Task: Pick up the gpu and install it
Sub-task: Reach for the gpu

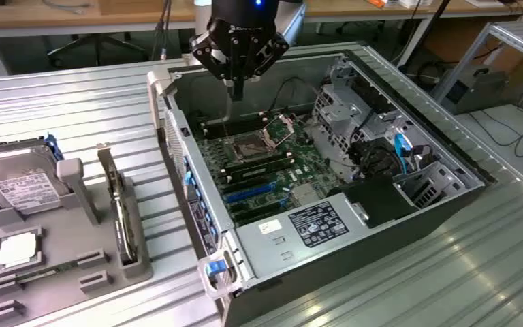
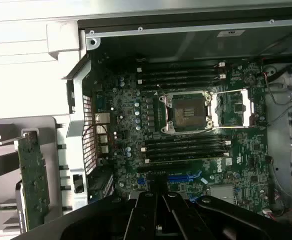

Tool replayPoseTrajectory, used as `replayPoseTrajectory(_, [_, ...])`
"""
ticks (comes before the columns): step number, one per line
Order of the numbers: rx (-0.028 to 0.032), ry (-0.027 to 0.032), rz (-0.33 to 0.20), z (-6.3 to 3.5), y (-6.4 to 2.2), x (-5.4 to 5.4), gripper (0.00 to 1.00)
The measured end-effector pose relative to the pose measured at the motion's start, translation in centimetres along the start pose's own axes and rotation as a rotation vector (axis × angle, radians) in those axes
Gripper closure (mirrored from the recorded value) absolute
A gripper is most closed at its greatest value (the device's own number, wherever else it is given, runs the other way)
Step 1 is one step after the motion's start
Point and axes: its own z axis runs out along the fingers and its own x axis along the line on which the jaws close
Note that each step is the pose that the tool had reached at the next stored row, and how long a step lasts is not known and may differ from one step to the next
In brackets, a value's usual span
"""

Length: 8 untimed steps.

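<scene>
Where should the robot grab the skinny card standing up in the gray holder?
Probably the long top edge of the card, which sticks up above the gray holder. Come straight down from above, with the fingers pinching its two flat faces. It stands thin on its edge with its bottom tucked in the slot, so only the top is free.

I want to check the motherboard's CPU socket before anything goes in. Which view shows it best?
The wrist view: it looks straight down on the CPU socket, with its load frame swung open beside it. The exterior view shows the socket only at a slant.
</scene>
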Motion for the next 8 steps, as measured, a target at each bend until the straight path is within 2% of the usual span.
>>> replayPoseTrajectory(8, [0.0,0.0,0.0,0.0,0.0,0.0,0.89])
